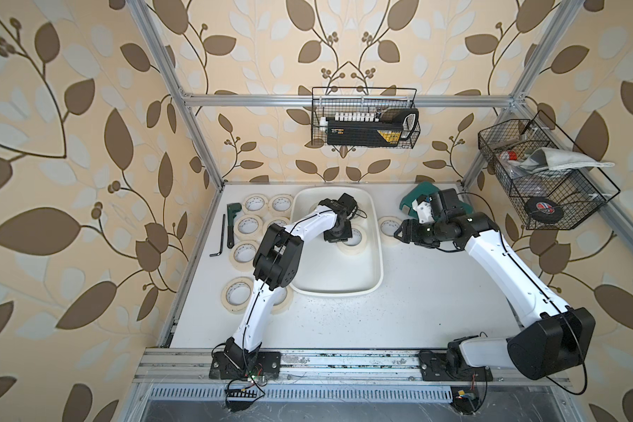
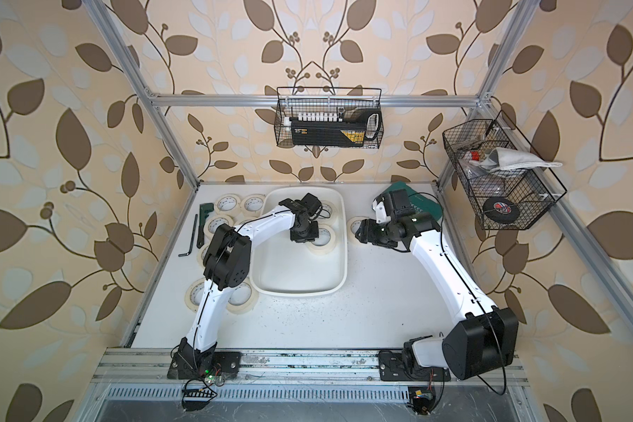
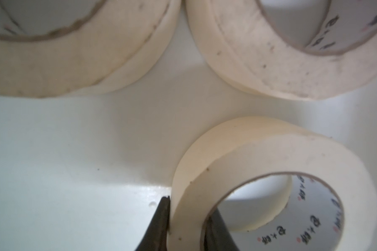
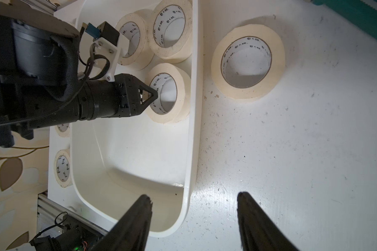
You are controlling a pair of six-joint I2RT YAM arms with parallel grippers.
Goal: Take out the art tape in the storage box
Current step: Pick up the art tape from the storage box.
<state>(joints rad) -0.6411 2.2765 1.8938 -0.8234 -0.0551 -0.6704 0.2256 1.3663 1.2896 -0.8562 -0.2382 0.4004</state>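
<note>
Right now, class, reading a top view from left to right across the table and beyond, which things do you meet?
In order: hex key → wrench → loose rolls → storage box → lone roll → teal case → side basket.

A black hex key [image 1: 222, 234] lies beside a green wrench [image 1: 231, 226].

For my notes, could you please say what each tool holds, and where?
The left tool pinches a tape roll by its wall; the right tool holds nothing.
</note>
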